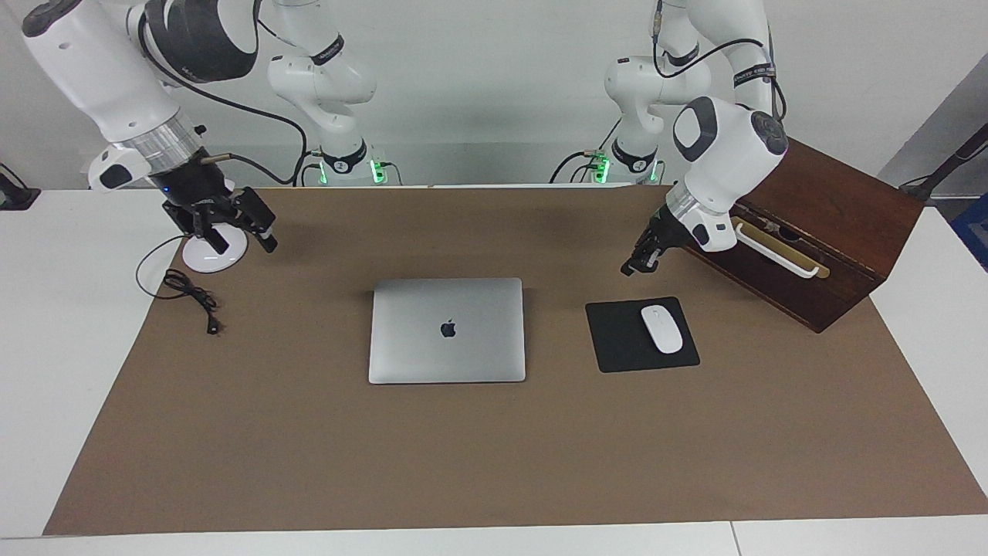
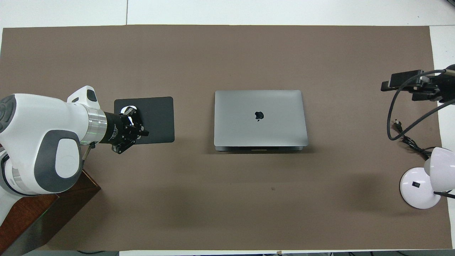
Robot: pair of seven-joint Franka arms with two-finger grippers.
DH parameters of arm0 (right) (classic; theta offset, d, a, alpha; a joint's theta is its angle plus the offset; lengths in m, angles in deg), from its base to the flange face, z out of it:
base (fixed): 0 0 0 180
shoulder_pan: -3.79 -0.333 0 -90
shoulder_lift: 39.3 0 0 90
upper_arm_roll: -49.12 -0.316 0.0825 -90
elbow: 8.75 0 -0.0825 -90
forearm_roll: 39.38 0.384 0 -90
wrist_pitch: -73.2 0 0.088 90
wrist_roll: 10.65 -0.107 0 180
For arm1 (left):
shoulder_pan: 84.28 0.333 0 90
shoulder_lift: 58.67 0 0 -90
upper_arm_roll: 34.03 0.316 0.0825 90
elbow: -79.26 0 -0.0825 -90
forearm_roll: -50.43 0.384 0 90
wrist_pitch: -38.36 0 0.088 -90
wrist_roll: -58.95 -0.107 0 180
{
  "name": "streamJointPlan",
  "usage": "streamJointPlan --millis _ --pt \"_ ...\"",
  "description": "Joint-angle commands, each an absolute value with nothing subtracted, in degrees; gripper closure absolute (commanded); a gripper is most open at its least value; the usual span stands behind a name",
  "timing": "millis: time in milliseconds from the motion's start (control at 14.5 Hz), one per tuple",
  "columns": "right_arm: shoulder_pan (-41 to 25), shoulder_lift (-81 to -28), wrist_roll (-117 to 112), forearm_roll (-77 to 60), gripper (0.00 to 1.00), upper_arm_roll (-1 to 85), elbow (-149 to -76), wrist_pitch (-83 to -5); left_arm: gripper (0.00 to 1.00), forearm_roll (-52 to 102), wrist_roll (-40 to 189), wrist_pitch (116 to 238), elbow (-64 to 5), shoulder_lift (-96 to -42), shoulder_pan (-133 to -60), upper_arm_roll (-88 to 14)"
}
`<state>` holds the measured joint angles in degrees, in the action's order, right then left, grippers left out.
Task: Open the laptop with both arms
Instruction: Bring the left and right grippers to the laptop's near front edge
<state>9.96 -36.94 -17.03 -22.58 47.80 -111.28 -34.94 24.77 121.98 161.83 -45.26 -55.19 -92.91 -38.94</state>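
Note:
The laptop (image 1: 447, 330) (image 2: 260, 118) lies closed on the brown mat (image 1: 494, 455) at the middle of the table, silver lid up with the dark apple logo showing. My left gripper (image 1: 627, 269) (image 2: 144, 133) hangs shut and holds nothing, over the edge of the black mouse pad (image 1: 621, 340) nearer to the robots, well apart from the laptop. My right gripper (image 1: 241, 245) hangs open with nothing in it over the right arm's end of the mat, near the lamp's cable. Neither gripper touches the laptop.
A white mouse (image 1: 661, 329) lies on the mouse pad beside the laptop. A dark wooden box (image 1: 830, 232) with a pale handle stands at the left arm's end. A white desk lamp (image 2: 424, 179) and its black cable (image 1: 193, 297) sit at the right arm's end.

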Motion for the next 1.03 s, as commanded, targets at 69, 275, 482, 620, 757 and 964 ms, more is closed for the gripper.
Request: streamJointPlan --millis 69,275,482,620,757,964 --pt "8.28 -30.96 -23.03 -16.72 0.00 46.84 -122.72 -43.76 1.00 20.39 128.90 171.30 -51.95 -52.87 -96.74 -38.95" --pt "3.98 -30.07 -28.99 -13.72 0.00 46.66 -127.48 -50.80 1.00 14.67 131.97 178.97 -55.03 -52.96 -98.25 -38.95" --pt "0.80 -29.72 -35.94 -10.65 0.00 45.96 -130.03 -56.07 1.00 8.37 134.71 186.24 -57.57 -53.31 -100.36 -39.04" --pt "-0.69 -29.72 -39.81 -8.71 0.00 44.99 -131.61 -59.15 1.00 0.98 134.89 192.49 -59.69 -53.48 -103.87 -39.04" --pt "-2.88 -28.93 -43.59 -8.09 0.00 44.99 -134.07 -62.57 1.00 -4.83 134.71 193.39 -59.52 -54.88 -104.41 -39.04" --pt "-6.31 -28.67 -47.46 -5.03 0.00 44.99 -137.24 -67.95 1.00 -6.26 134.54 196.11 -59.61 -56.55 -106.34 -39.04"
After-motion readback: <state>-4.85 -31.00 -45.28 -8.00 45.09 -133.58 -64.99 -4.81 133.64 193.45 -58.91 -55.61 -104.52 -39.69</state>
